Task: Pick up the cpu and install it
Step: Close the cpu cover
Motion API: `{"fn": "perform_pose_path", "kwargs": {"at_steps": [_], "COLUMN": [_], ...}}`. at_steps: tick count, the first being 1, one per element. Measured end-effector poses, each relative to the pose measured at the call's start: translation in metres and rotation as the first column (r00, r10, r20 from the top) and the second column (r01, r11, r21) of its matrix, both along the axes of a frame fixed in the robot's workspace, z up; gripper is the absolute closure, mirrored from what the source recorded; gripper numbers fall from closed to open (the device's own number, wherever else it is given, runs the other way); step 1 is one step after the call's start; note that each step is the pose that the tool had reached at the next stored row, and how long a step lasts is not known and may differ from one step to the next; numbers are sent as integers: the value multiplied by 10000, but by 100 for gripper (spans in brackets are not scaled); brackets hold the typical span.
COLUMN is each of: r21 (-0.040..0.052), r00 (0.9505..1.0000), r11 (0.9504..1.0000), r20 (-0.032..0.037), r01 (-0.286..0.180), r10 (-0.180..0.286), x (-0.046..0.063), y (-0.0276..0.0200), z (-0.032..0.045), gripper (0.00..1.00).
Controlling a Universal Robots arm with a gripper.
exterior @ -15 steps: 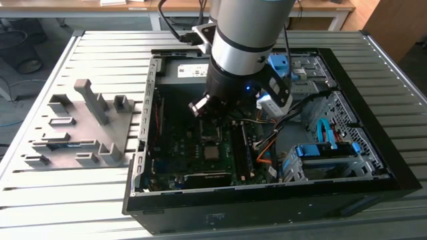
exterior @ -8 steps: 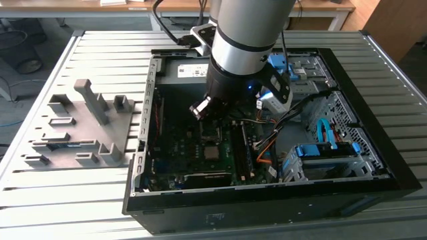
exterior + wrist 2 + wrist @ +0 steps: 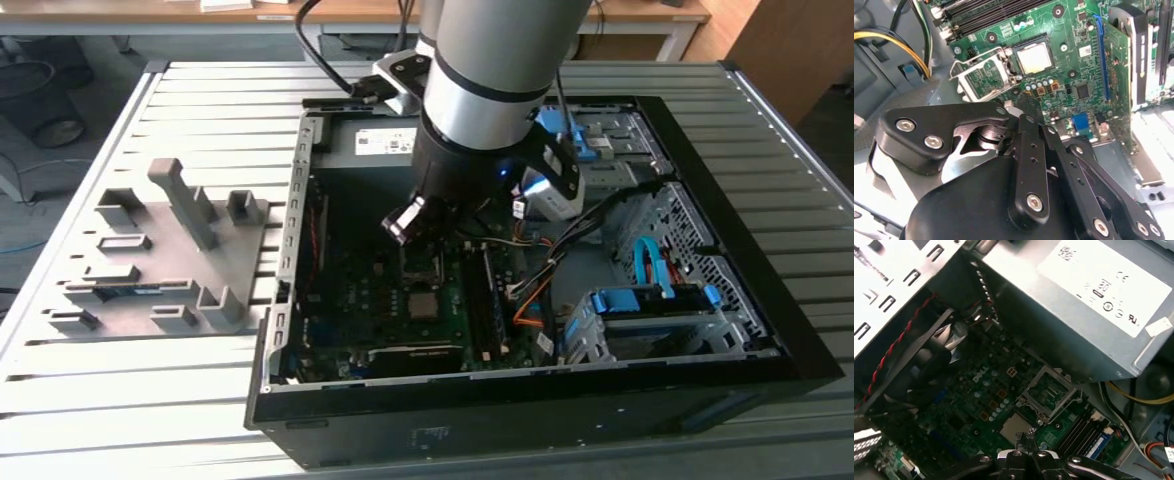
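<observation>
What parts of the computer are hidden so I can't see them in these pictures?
First wrist view: the gripper covers a corner of the cpu.
Second wrist view: the gripper's black links hide much of the board near the camera.
Exterior view: the arm blocks part of the power-supply box; the cpu is too small there to tell if it sits flat.

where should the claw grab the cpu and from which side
By two opposite edges of the cpu, coming straight down from above, most likely: it lies flat, metal top up, inside the black socket surround, so a sideways approach would find nothing to grip.
</observation>
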State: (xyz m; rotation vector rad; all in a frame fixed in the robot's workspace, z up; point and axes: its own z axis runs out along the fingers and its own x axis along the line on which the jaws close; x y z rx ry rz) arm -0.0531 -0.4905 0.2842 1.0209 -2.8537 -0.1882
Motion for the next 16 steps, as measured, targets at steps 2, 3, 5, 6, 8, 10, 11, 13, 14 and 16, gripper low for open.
{"fn": "perform_pose_path", "kwargs": {"at_steps": [2, 3, 5, 6, 8, 10, 11, 13, 14, 16], "r21": [-1, 0, -1, -1, 0, 1, 1, 3, 4, 7], "r00": [9997, 9993, 9980, 9972, 9950, 9921, 9905, 9868, 9847, 9799], "r11": [9997, 9993, 9980, 9972, 9950, 9921, 9905, 9868, 9847, 9799], "r20": [-1, 0, 0, -1, 0, 0, 0, 0, 0, 1], "r01": [-256, -381, -629, -751, -998, -1252, -1374, -1621, -1742, -1995], "r10": [256, 381, 629, 751, 998, 1252, 1374, 1621, 1742, 1995], "x": [0, 0, 0, 0, 0, 0, 0, 0, 0, 1], "y": [0, 0, 0, 0, 0, 0, 0, 0, 0, 0], "z": [0, 0, 0, 0, 0, 0, 0, 0, 0, 0], "gripper": [90, 90, 90, 90, 90, 90, 90, 90, 90, 90]}}
